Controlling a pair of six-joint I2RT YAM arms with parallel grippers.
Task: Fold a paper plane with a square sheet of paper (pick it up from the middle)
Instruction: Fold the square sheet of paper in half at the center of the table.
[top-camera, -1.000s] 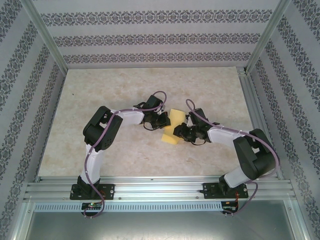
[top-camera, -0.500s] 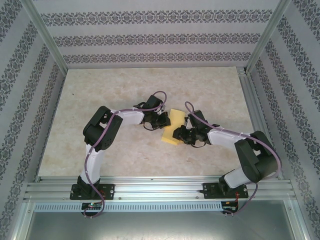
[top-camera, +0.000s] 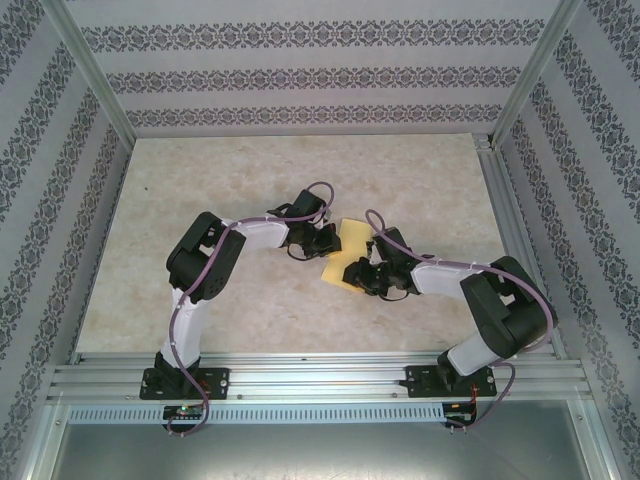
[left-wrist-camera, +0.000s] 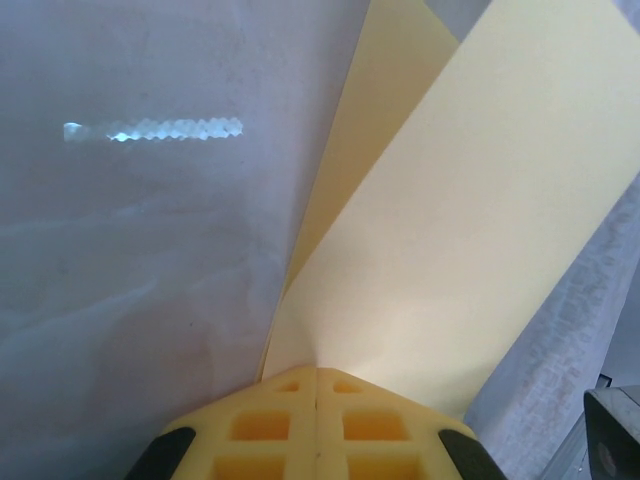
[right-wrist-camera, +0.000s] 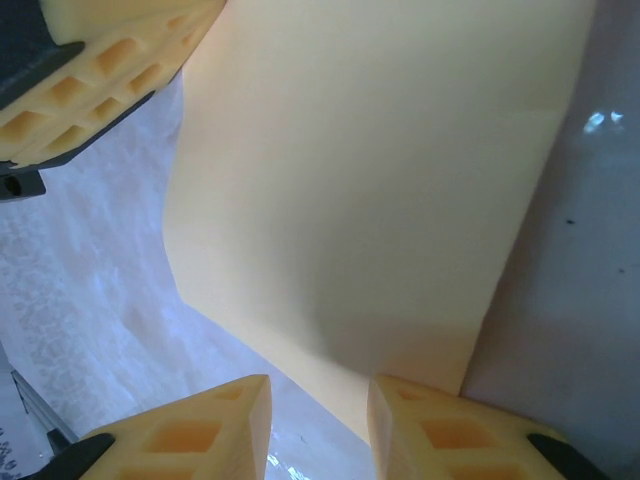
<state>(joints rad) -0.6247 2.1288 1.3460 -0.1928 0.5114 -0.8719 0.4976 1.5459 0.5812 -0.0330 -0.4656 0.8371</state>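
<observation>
Holding the square sheet (top-camera: 351, 235) off the bench (top-camera: 200, 180), left jaws are clamping its side near the middle.
Right jaws (part-open, gripping nothing) are straddling its near end, part of its length running between both.

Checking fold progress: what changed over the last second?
The right gripper, jaws apart, slid down-left in the top view along the square sheet of paper, covering more of its near end. The left gripper stayed shut on the sheet's edge, unmoved.
</observation>
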